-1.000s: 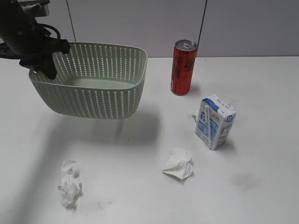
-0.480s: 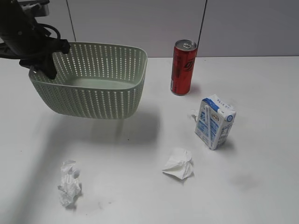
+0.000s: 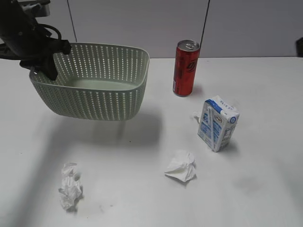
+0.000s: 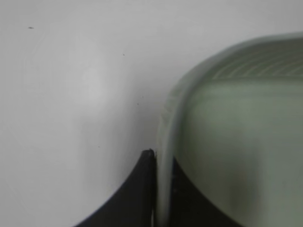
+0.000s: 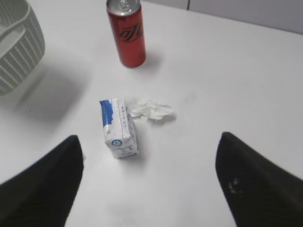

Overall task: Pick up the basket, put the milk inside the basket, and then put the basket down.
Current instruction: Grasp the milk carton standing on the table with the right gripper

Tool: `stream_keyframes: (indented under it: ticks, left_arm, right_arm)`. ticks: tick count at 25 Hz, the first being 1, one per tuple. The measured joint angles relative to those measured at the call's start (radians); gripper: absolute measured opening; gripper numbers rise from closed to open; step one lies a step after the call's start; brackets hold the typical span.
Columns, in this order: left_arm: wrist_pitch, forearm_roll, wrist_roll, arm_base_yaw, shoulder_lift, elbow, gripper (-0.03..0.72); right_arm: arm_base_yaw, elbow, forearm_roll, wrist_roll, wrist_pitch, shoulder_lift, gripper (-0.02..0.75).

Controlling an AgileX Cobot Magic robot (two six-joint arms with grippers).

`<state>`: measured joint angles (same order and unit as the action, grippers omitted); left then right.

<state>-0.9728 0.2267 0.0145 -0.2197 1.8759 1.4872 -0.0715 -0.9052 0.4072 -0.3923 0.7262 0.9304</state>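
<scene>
Only the right arm has shifted: left claw stays clamped on the raised pale sage-green perforated plastic basket's rim. Right of the basket, in front of a red can, the white-blue milk carton stands left of the right claw, fingers spread.

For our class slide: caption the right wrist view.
Open right end effector approaches milk, red can behind.

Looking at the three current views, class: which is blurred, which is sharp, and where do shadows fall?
Left wrist view: basket rim blurred, too close. Exterior view: sharp; soft shadow under the raised basket. Right wrist view: milk and can clear, the near fingers dark and soft.
</scene>
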Motion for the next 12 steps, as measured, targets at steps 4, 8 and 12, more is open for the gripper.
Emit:
stream_keyframes:
  ticks: [4,8,12]
  left_arm:
    - [0.0,0.0,0.0,0.0,0.0,0.0,-0.015]
    - [0.0,0.0,0.0,0.0,0.0,0.0,-0.015]
    - [0.0,0.0,0.0,0.0,0.0,0.0,-0.015]
  right_arm:
    - [-0.119,-0.119,-0.069,0.0,0.039,0.239,0.66]
    - [-0.255,-0.218,-0.215,0.103,0.074,0.436,0.655]
    - [-0.331,-0.282,-0.262,0.15,0.094,0.606,0.655]
